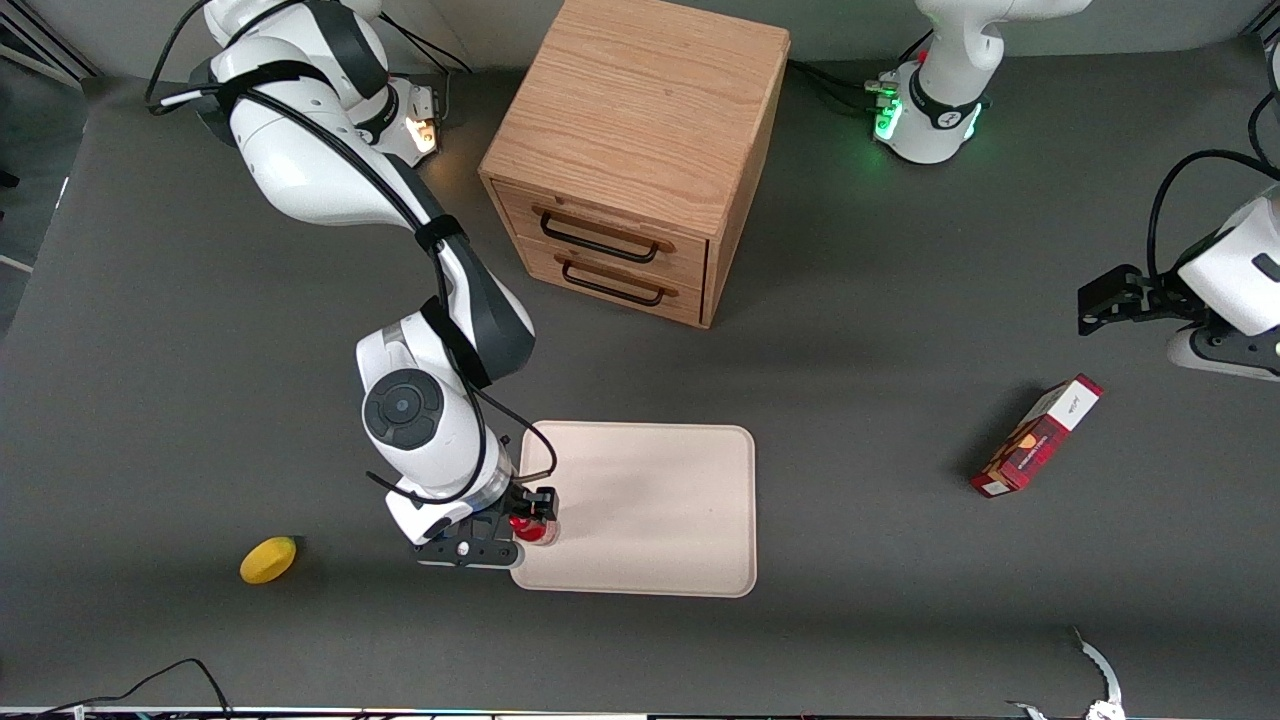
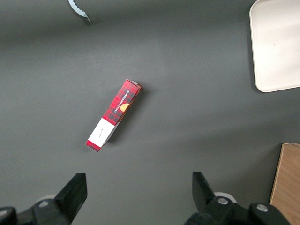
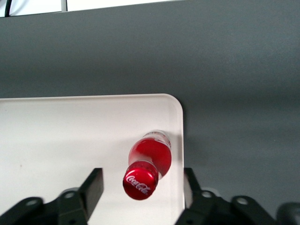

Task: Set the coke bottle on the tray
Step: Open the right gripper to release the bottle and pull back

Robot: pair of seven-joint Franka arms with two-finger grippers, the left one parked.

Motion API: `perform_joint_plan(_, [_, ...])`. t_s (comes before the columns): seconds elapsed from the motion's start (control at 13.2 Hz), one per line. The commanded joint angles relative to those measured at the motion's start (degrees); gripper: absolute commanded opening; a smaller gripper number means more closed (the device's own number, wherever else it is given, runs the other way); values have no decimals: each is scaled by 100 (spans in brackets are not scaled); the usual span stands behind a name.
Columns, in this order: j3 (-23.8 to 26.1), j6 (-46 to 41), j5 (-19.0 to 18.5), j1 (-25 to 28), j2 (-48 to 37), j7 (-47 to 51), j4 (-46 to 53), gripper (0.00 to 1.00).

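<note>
The coke bottle [image 1: 533,528] stands upright on the cream tray [image 1: 660,510], just inside the tray's corner nearest the front camera at the working arm's end. In the right wrist view I look down on its red cap [image 3: 139,183] and red body, close to the tray's rim [image 3: 177,140]. My right gripper [image 1: 528,515] is above the bottle, open. Its two fingers [image 3: 93,187] stand on either side of the cap with a gap on each side, not touching it. A corner of the tray also shows in the left wrist view [image 2: 276,42].
A wooden two-drawer cabinet [image 1: 640,150] stands farther from the front camera than the tray. A yellow lemon [image 1: 268,559] lies toward the working arm's end. A red-and-white carton [image 1: 1037,437] lies toward the parked arm's end and shows in the left wrist view [image 2: 114,115].
</note>
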Motion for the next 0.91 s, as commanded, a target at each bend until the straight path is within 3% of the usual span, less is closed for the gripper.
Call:
perform_joint_plan(0.0, [-90,-92,-110,79,-34,193,172,100])
perform_joint_plan(0.3, [-81,-968,-110,-105,-692,105,-64,100])
perform_joint_plan(0.68, [-2,-1191,-75,-728,-2677,-693,-2364,100])
perform_joint_plan(0.83, [94,-1191,48,-1202,-3476,-1447,-3199,100])
